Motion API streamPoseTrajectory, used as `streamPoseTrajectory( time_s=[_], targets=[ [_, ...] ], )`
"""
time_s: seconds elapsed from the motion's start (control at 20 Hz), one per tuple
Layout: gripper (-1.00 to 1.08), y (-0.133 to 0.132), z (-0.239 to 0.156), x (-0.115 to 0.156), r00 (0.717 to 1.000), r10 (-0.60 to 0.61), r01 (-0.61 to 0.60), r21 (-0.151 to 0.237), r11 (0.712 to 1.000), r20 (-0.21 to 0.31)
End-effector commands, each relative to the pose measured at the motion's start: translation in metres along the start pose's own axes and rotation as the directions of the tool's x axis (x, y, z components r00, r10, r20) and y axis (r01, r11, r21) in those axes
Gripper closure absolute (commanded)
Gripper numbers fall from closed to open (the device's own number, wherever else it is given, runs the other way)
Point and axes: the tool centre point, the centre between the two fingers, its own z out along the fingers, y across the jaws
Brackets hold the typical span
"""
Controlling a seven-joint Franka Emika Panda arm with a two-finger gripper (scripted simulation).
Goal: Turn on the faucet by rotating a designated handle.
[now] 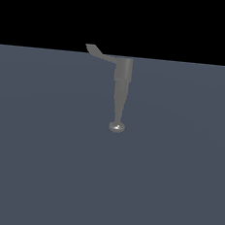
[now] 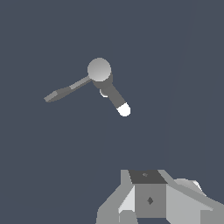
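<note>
Seen left to right: handle [image 1: 98, 51] jutting toward ten o'clock from faucet [image 1: 122, 81] standing mid-table [image 1: 41, 166], untouched, spout aimed at six o'clock; tool [image 2: 151, 199] well apart, holding nothing, opening impossible to tell; by this judgement barely begun, with approach, contact and rotation all remaining.

Pincer [image 2: 151, 205] partly cropped, fingertips unseen.

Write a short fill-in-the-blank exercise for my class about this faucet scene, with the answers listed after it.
1. In the exterior view, the handle sticks out from the faucet toward that view's ____.
2. The spout ends in a shiny rounded ____.
3. The gripper shows only in the ____ view.
4. The faucet has ____ side lever.

Answers: left; knob; wrist; one
</note>
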Motion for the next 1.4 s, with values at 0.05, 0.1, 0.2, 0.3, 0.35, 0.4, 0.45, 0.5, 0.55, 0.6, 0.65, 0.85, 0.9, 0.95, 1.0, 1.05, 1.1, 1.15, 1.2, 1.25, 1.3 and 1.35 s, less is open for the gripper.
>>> streamPoseTrajectory(
  time_s=[0.05,0.1,0.2,0.3,0.35,0.4,0.45,0.5,0.55,0.6,0.65,0.85,0.9,0.95,1.0,1.05,1.1,1.15,1.2,1.25,1.3,1.35],
  targets=[
    [1.08,-0.014,0.009,0.012,0.996,0.084,-0.084,-0.002,0.996,-0.003],
    [1.08,-0.018,0.012,0.016,0.994,0.107,-0.107,-0.003,0.994,-0.003],
    [1.08,-0.026,0.017,0.023,0.988,0.154,-0.154,-0.004,0.988,-0.005],
    [1.08,-0.034,0.024,0.029,0.980,0.200,-0.200,-0.005,0.980,-0.007],
    [1.08,-0.038,0.027,0.033,0.975,0.223,-0.223,-0.006,0.975,-0.007],
    [1.08,-0.042,0.030,0.036,0.969,0.246,-0.246,-0.006,0.969,-0.008],
    [1.08,-0.046,0.033,0.039,0.963,0.269,-0.269,-0.007,0.963,-0.009],
    [1.08,-0.050,0.037,0.042,0.957,0.291,-0.291,-0.007,0.957,-0.010],
    [1.08,-0.054,0.040,0.046,0.949,0.314,-0.314,-0.007,0.949,-0.011],
    [1.08,-0.058,0.044,0.049,0.942,0.336,-0.336,-0.007,0.942,-0.012],
    [1.08,-0.062,0.047,0.052,0.934,0.358,-0.358,-0.007,0.934,-0.013],
    [1.08,-0.077,0.063,0.064,0.896,0.443,-0.443,-0.007,0.896,-0.016],
    [1.08,-0.081,0.067,0.067,0.886,0.464,-0.464,-0.007,0.886,-0.017],
    [1.08,-0.085,0.071,0.069,0.875,0.485,-0.485,-0.007,0.875,-0.017],
    [1.08,-0.089,0.075,0.072,0.863,0.505,-0.505,-0.007,0.863,-0.018],
    [1.08,-0.093,0.079,0.075,0.851,0.525,-0.525,-0.007,0.851,-0.019],
    [1.08,-0.096,0.084,0.078,0.838,0.545,-0.545,-0.006,0.839,-0.019],
    [1.08,-0.100,0.088,0.080,0.826,0.564,-0.564,-0.006,0.826,-0.020],
    [1.08,-0.104,0.093,0.083,0.812,0.583,-0.583,-0.006,0.812,-0.021],
    [1.08,-0.108,0.097,0.086,0.798,0.602,-0.602,-0.005,0.798,-0.021],
    [1.08,-0.111,0.102,0.088,0.784,0.620,-0.620,-0.005,0.784,-0.022],
    [1.08,-0.115,0.107,0.091,0.769,0.638,-0.639,-0.005,0.770,-0.022]
  ],
)
